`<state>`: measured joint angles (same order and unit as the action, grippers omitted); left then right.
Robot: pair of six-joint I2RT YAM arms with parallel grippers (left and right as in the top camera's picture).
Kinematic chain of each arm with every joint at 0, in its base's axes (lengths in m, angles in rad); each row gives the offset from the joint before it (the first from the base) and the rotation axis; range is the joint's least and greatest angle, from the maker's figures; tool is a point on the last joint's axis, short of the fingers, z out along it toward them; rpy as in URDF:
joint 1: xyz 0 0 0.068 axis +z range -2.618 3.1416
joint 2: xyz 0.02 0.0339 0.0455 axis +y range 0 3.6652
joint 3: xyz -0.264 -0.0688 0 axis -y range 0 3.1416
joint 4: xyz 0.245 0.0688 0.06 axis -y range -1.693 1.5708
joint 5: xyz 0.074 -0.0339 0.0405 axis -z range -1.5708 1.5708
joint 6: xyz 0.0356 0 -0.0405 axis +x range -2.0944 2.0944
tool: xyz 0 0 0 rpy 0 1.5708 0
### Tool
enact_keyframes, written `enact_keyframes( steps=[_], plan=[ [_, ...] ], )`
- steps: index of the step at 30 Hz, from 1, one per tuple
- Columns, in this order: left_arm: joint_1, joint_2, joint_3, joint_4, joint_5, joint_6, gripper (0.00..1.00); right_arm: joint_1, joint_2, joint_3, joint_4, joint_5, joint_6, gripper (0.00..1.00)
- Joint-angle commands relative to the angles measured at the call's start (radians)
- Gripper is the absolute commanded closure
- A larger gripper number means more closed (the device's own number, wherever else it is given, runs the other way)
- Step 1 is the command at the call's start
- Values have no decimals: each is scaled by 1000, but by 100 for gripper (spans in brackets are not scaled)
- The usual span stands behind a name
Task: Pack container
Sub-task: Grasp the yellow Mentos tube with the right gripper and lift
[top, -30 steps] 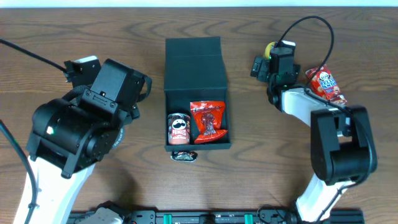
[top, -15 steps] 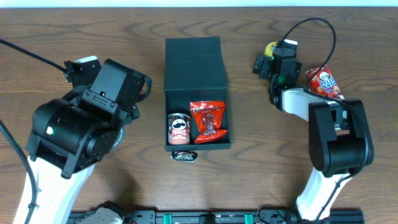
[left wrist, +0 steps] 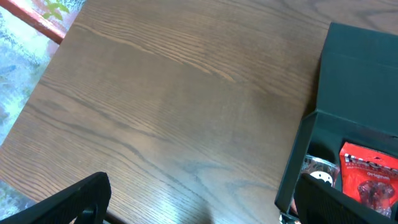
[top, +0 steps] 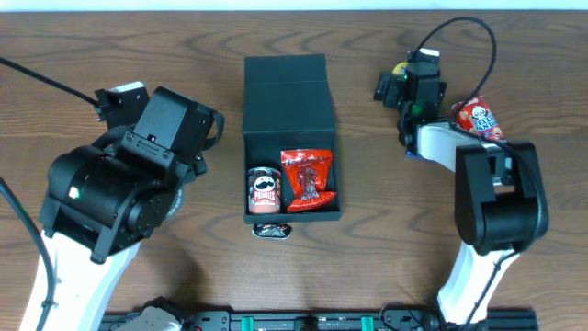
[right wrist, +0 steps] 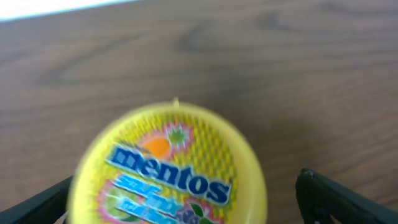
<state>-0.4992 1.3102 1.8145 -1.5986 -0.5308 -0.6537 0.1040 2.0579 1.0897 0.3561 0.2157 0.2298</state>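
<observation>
The left gripper (left wrist: pixel 205 208) is held wide open over the brown wood-grain table (left wrist: pixel 155 93), with nothing gripped. The dark teal-black square cardboard container (top: pixel 287 92) is set mid-table, its lid laid back, with a small red Pringles can (top: pixel 264 191) and a red snack packet (top: pixel 308 179) inside. The right gripper (right wrist: pixel 186 211) is spread around a yellow round Mentos tub (right wrist: pixel 171 168); whether they touch cannot be told.
</observation>
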Motion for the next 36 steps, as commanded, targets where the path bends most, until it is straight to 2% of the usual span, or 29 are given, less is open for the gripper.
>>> enact_keyframes(
  steps=[1, 3, 4, 5, 9, 12, 17, 21, 27, 30, 36],
  plan=[
    [4, -1, 0, -1, -19, 3, 5, -8, 13, 12, 0, -3, -10, 1],
    [4, -1, 0, 4, -19, 3, 5, -9, 14, 12, -1, -2, -11, 4],
    [4, -1, 0, 6, -19, 3, 5, -11, 15, 12, -1, -2, -16, 13],
    [4, -1, 0, 7, -19, 3, 5, -12, 16, 12, -1, -2, -14, 30],
    [4, -1, 0, 6, -18, 3, 5, -21, 16, 12, -5, -2, -14, 51],
    [4, -1, 0, 6, -18, 3, 5, -20, 16, 12, -9, -2, -14, 70],
    [4, -1, 0, 6, -18, 3, 5, -19, 16, 12, -9, -2, -14, 81],
    [4, -1, 0, 6, -18, 3, 5, -16, -2, 12, -27, -3, -14, 98],
    [4, -1, 0, 6, -19, 3, 5, -4, -126, 12, -112, -3, -14, 99],
    [4, -1, 0, 6, -19, 3, 5, -4, -221, 12, -219, -11, -13, 99],
    [4, -2, 0, 6, -18, 3, 5, 13, -430, 12, -508, -76, 77, 99]
  ],
)
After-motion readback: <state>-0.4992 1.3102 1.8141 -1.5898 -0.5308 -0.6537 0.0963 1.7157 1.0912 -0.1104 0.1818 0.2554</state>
